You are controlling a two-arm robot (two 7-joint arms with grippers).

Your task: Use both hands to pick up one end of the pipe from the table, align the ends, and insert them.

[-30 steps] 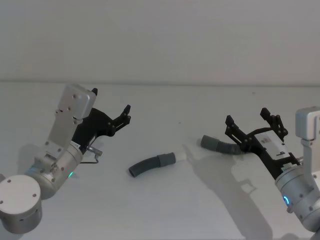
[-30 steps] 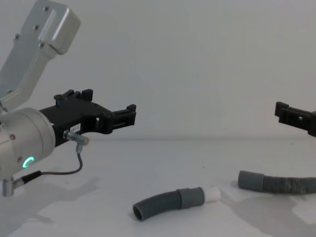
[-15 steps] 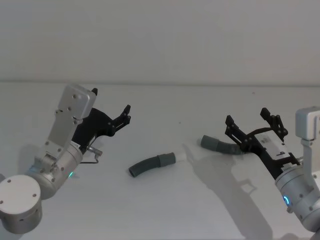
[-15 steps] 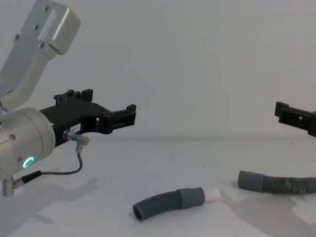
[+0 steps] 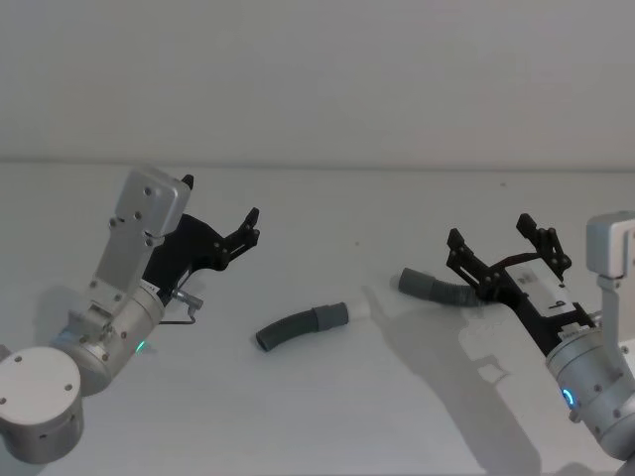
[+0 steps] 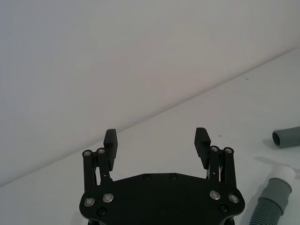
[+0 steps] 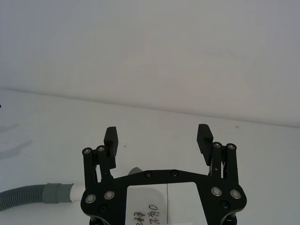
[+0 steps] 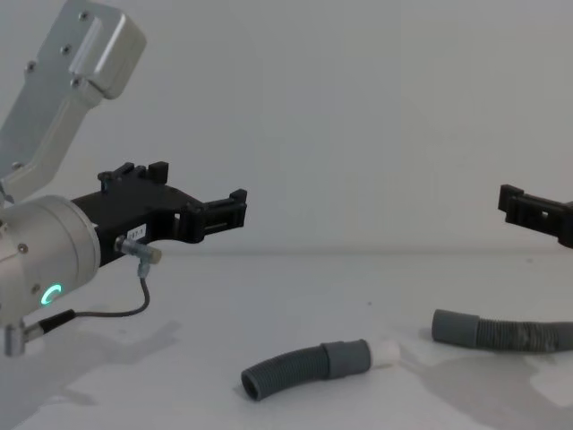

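You have two hose pieces lying flat on the worktop (image 5: 327, 416). The first hose piece (image 5: 296, 326) is in the middle, between your two grippers. It bends a little. Its smooth collar (image 5: 332, 316) has a white plug tip (image 5: 359, 310), and that tip points at the second hose piece (image 5: 437, 289). The second hose piece lies to the right of the first one. Its open end (image 8: 445, 324) faces the white plug tip. The two ends are near each other but do not touch, and you can see a bit of bare worktop between them.

Your left gripper (image 6: 156, 140) hangs in the air on the left side. Its jaws are wide apart and hold nothing. It is well apart from the first hose piece.

Your right gripper (image 5: 491, 236) is on the right side, up above the second hose piece. Its jaws are wide apart too and hold nothing. In the head view, one finger crosses in front of the ribbed part of that hose. In the chest view, the right gripper is up in the air and the hose lies below it, not touching.
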